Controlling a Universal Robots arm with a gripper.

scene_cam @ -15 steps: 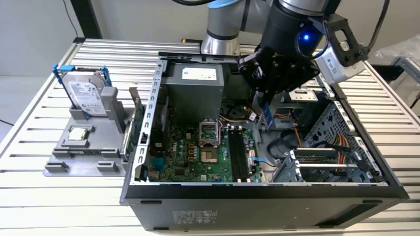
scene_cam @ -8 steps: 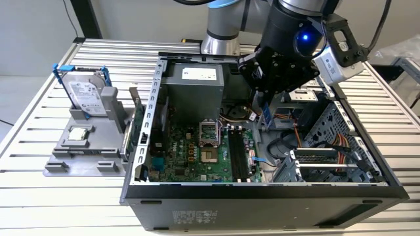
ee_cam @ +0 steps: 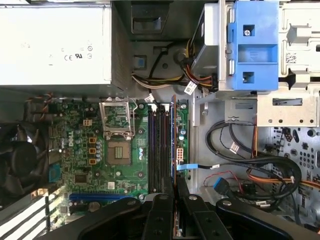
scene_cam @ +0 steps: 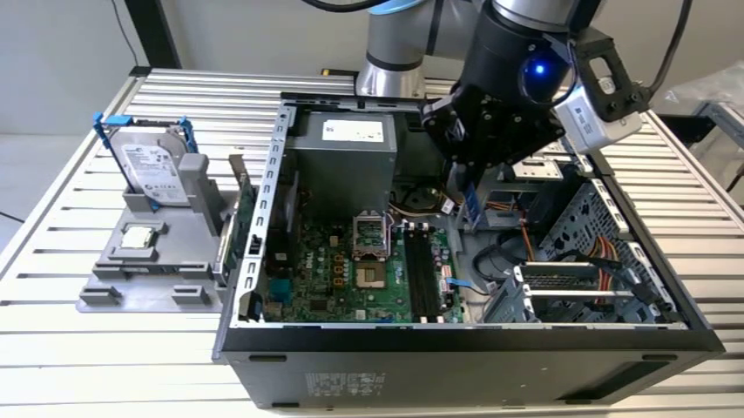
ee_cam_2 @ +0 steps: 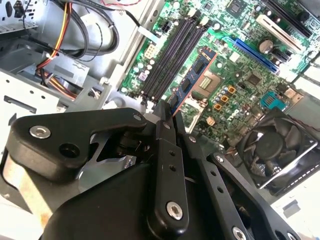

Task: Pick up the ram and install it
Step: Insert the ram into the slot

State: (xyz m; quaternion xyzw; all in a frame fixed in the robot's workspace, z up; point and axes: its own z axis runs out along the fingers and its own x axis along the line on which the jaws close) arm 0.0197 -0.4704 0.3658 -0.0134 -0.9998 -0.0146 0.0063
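Note:
My gripper [scene_cam: 468,193] hangs inside the open computer case [scene_cam: 250,261], shut on the ram [scene_cam: 471,211], a thin blue circuit stick with small chips. In the second wrist view the ram [ee_cam_2: 195,75] sticks out from the gripper [ee_cam_2: 168,107] and is held above the green motherboard [ee_cam_2: 240,65], clear of it. In the first wrist view I see the ram [ee_cam: 173,135] edge-on, running along the outer side of the black memory slots [ee_cam: 159,150], with the gripper [ee_cam: 173,189] on its near end. The slots [scene_cam: 421,274] look empty.
A hard drive in a blue frame [scene_cam: 152,165] and a square processor chip [scene_cam: 139,235] sit on a grey holder at the exterior view's left. Inside the case are the power supply [scene_cam: 348,161], the open processor socket [ee_cam: 119,132], a fan [ee_cam_2: 277,145], loose cables [ee_cam: 260,165] and a blue drive cage [ee_cam: 254,45].

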